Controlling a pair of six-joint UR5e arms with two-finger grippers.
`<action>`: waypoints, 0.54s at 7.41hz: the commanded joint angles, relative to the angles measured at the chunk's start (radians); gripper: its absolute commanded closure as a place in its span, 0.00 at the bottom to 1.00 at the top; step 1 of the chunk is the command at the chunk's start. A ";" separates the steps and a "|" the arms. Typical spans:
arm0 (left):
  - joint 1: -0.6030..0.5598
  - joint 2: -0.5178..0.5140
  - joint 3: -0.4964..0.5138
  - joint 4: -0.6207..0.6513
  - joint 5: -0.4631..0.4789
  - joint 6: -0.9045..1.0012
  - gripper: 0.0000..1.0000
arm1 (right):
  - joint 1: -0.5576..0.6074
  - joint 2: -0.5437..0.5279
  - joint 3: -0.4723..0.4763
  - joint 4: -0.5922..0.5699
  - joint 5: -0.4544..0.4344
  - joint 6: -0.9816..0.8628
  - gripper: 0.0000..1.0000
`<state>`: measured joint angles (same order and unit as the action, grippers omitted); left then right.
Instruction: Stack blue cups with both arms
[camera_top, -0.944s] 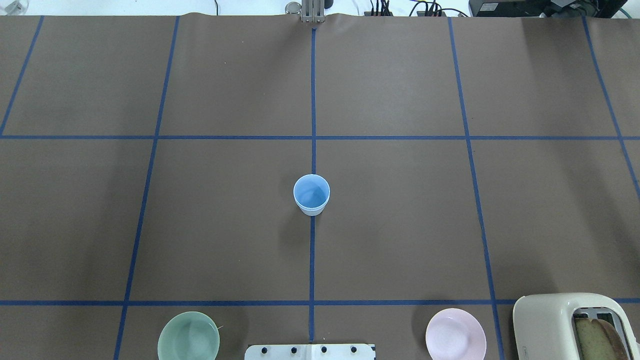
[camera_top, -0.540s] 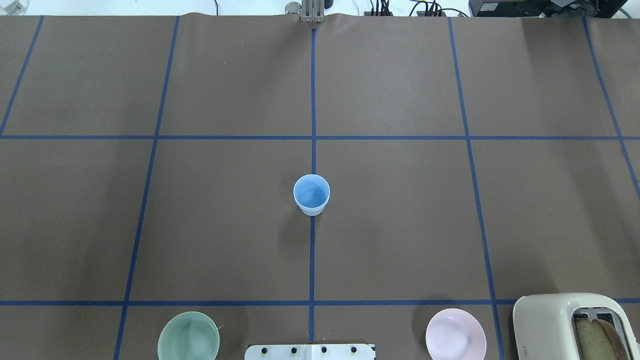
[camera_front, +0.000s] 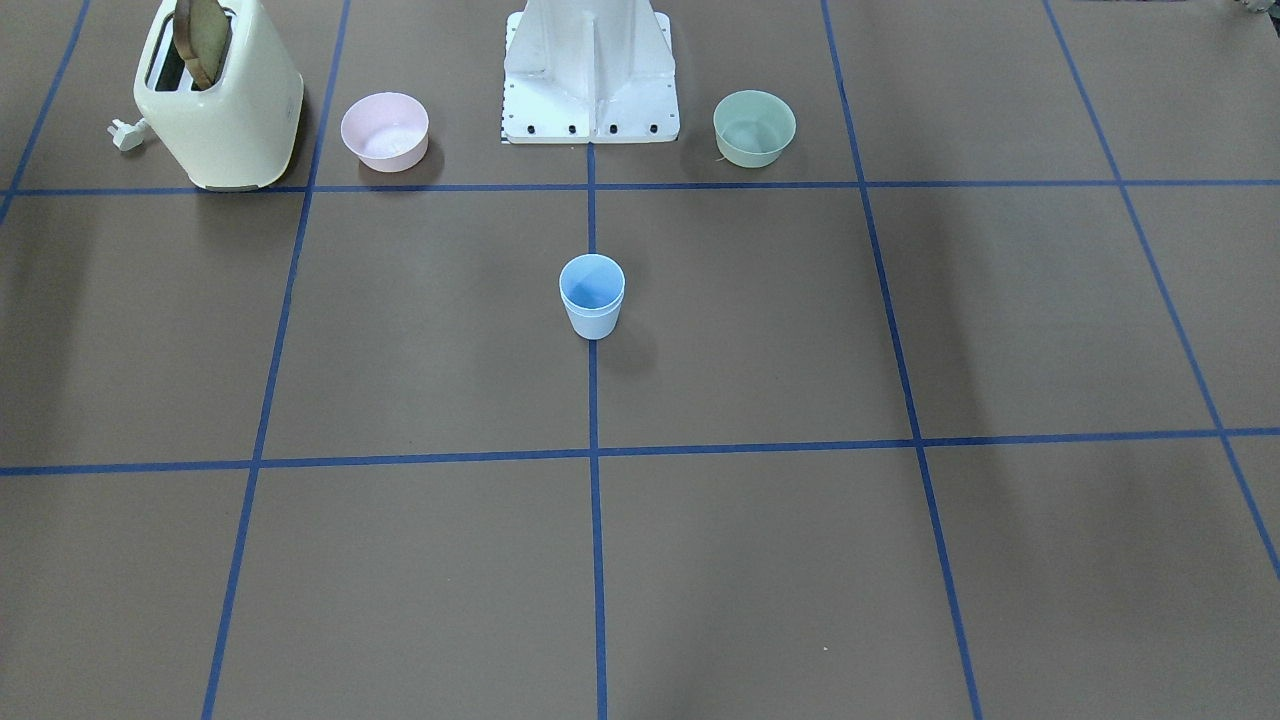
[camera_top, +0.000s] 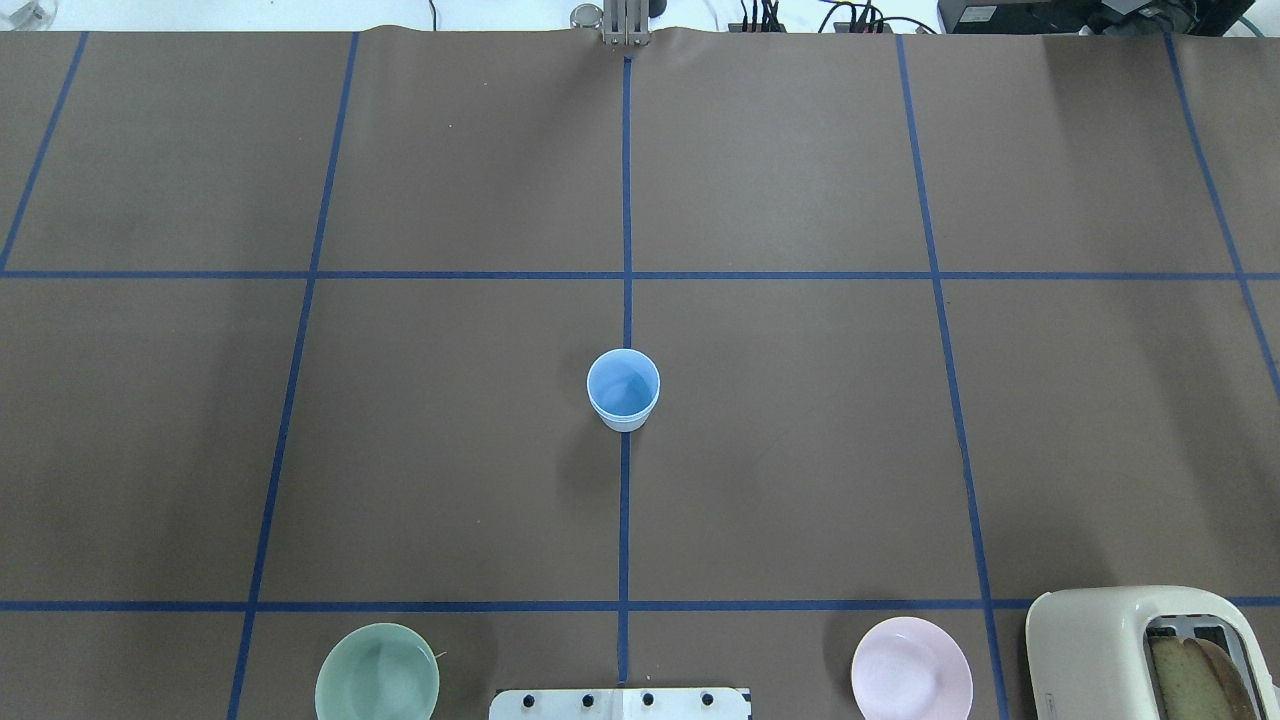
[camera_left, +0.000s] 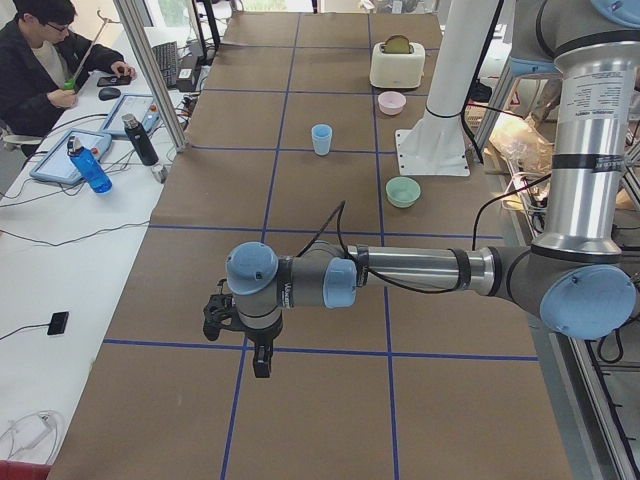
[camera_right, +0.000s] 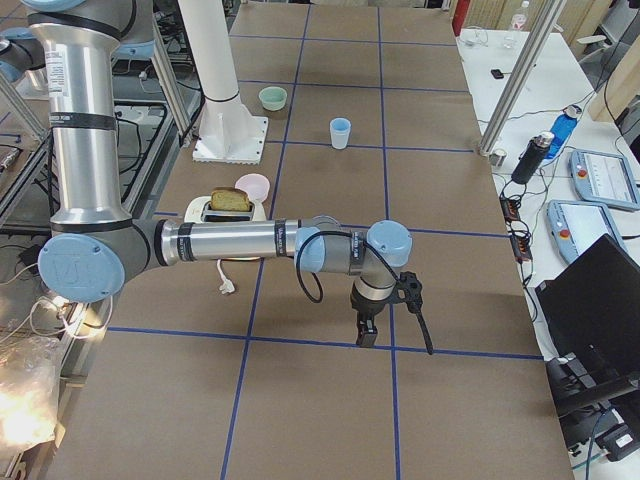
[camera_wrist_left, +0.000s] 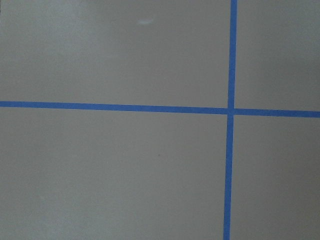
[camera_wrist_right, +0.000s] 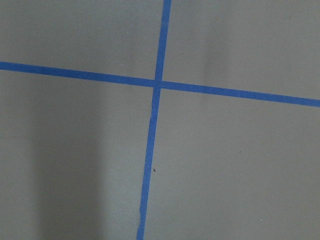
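Light-blue plastic: the blue cups stand upright at the centre of the bench, on the middle tape line. They show a double rim (likely one nested in the other, so the stack looks done). Nothing has shifted in the overhead view vs. approx. a second ago: cups in same spot, no arm over them. Judgement: task finished, arms parked.

Pose: the left arm stretches out low & level over the bench end on robot's left, wrist turned down. Its left fingers point at the bench, well apart from the cups. At the opposite end the right arm mirrors it, right fingers pointing down too. Can't tell if either pair is spread or pressed together; wrist cams show only bench & tape.
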<state>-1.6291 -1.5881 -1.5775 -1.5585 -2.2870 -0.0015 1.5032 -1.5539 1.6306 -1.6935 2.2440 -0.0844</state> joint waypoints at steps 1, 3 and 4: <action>0.000 0.000 0.001 0.000 0.001 0.000 0.01 | 0.000 -0.002 -0.002 0.000 0.000 0.000 0.00; 0.000 0.013 -0.001 0.000 0.000 0.000 0.01 | 0.000 -0.002 -0.002 0.000 0.000 0.000 0.00; 0.000 0.013 -0.001 -0.002 0.000 0.000 0.01 | 0.000 -0.002 -0.002 0.000 0.000 0.000 0.00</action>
<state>-1.6291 -1.5776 -1.5778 -1.5592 -2.2870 -0.0016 1.5033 -1.5553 1.6292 -1.6935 2.2442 -0.0844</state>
